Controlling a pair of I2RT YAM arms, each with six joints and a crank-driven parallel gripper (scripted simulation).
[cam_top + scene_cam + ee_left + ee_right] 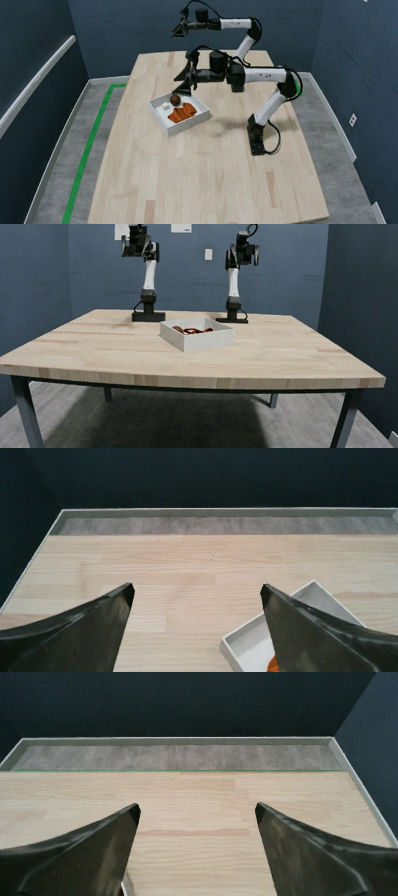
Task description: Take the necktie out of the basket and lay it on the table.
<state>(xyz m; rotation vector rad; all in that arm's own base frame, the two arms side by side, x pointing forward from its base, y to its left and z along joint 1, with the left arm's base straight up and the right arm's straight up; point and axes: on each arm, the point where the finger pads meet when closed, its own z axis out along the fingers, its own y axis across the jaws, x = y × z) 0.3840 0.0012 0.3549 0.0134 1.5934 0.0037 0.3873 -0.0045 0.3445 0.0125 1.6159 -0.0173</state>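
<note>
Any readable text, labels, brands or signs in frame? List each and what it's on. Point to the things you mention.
None readable.
White sheet (181, 228) on the back wall: small dark print, too small to read.
White sheet (120, 232) behind an arm: no text can be made out.

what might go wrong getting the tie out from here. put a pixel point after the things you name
The folded necktie (181, 112) (199, 331) (273, 665) lies close to the brown ball (175, 100) (178, 329) and white cube (165, 106), so lifting might drag one out. A finger catching the wall of the basket (188, 125) (209, 340) (229, 652) (127, 884) could shift or tip it.
</note>
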